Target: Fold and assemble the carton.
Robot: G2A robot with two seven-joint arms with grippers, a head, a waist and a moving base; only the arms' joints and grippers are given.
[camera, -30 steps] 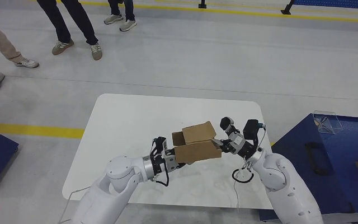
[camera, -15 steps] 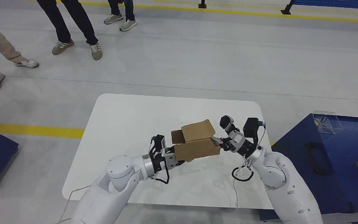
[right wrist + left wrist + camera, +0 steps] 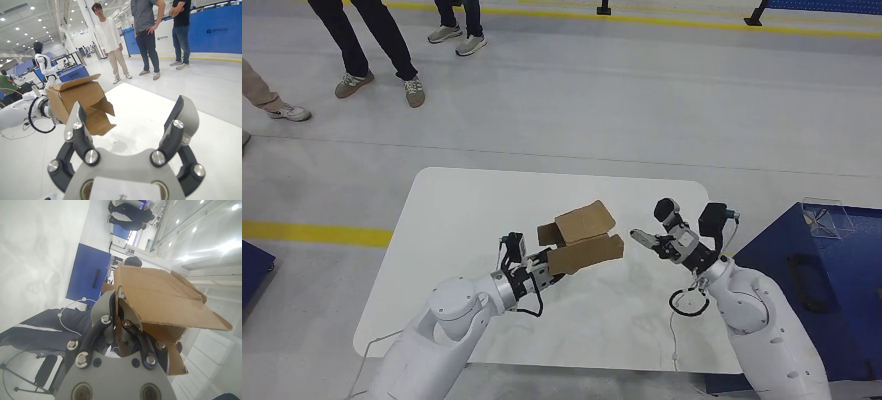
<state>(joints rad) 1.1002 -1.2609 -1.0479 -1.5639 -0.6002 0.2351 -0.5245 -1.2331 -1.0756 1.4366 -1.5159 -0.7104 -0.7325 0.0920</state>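
L gripper [image 3: 116,311] is clamped on one side wall of the brown cardboard carton [image 3: 582,240], holding it tilted in the air over the mid part of the white table [image 3: 457,215]. Carton is partly formed, w/ loose flaps at the end facing the R gripper [image 3: 128,108]. R gripper is spread wide, empty, near that end, not touching.

The carton [image 3: 580,238] covers the fingertips of the left gripper [image 3: 539,271] in the top view, so the grip is hidden there. In the left wrist view a flap hides the carton's far end. In the right wrist view one finger [image 3: 81,113] of the right gripper [image 3: 130,106] covers part of its open end. The cabinet [image 3: 852,320] is cut off by the top view's edge.
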